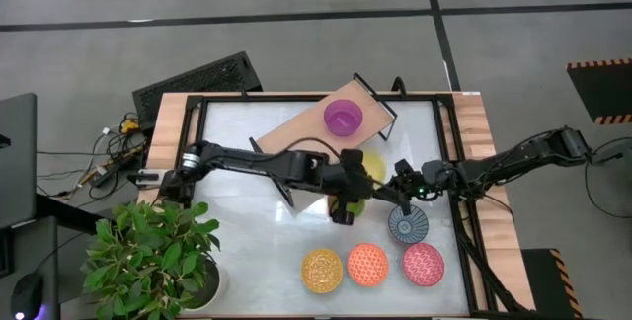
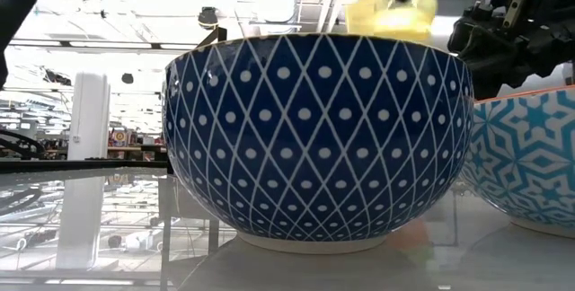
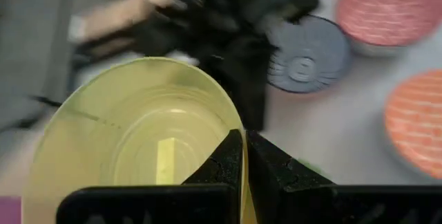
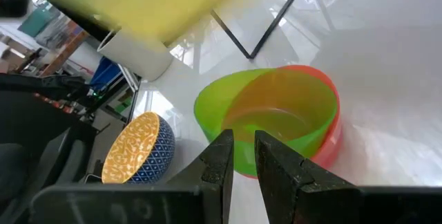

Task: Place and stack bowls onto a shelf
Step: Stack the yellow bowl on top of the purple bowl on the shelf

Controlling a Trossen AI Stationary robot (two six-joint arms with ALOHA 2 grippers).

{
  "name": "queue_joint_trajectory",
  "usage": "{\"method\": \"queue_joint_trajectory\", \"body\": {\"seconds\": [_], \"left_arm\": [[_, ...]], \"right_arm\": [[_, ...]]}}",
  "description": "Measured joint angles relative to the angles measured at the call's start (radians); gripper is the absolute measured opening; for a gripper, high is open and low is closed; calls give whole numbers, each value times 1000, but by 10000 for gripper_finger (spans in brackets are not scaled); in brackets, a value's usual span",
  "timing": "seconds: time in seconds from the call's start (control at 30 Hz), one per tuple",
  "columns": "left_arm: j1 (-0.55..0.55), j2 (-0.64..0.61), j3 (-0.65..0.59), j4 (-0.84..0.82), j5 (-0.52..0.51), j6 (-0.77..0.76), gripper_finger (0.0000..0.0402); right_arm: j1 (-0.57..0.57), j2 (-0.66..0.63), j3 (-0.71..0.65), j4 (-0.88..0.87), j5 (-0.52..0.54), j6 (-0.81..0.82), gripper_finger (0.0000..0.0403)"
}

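High view: my left tool (image 1: 348, 200) is clenched on the rim of a plain yellow bowl (image 1: 370, 167), held above the middle of the surface (image 1: 237, 132). My right tool (image 1: 403, 190) sits just beside it, over a blue-grey patterned bowl (image 1: 407, 224); I cannot tell here whether it grips anything. 1 purple bowl (image 1: 343, 117) already stands on the shelf (image 1: 306, 127), a long light-wood board with black frame ends. 3 patterned bowls wait in a row near the front edge: the yellow one (image 1: 322, 269), the orange one (image 1: 367, 264) and the pink one (image 1: 424, 264). By my judgement the job is early: 1 placed, 1 in transit, at least 4 left.

Low view: a dark-blue bowl (image 2: 316, 138) with a white lattice and dots fills the picture, glossy and deep-sided on a small foot; a turquoise star-patterned bowl (image 2: 530, 156) stands beside it.

Left wrist view: my fingers (image 3: 231, 162) pinch the yellow bowl's (image 3: 138, 127) thin, smooth wall, 1 inside and 1 outside.

Right wrist view: my fingers (image 4: 221, 162) stand slightly parted with nothing between them. Below sit nested translucent bowls, a green bowl (image 4: 228, 110) inside a red-orange bowl (image 4: 328, 124), looking like shiny plastic.
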Motion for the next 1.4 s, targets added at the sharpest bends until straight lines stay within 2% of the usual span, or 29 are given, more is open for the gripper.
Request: {"method": "queue_joint_trajectory", "body": {"seconds": [0.17, 0.3, 0.5, 0.67, 0.87, 1.03, 1.27, 1.4], "left_arm": [[13, -59, 0, 26, -189, 100, 0], [85, -79, 0, 32, -239, 96, 0], [213, -70, 0, 32, -218, 61, 0], [281, -68, 0, 29, -92, 21, 0], [285, -67, -26, 32, -37, 32, 0], [284, -66, -96, 30, -57, 20, 0], [287, -65, -97, 34, -69, 20, 0], [292, -65, -97, 38, -38, 13, 0]], "right_arm": [[-2, 0, 0, 0, 0, 0, 86], [-13, 0, 0, -5, 0, 0, 86], [-20, 0, 0, -6, 0, 0, 86], [-20, 0, 0, -8, -1, 0, 86], [-20, 0, 0, -8, -1, -1, 86], [-29, 0, 0, -9, 0, -5, 86], [-59, 0, 0, -9, -1, -7, 86], [-59, 0, 0, -10, -1, -7, 86]]}}
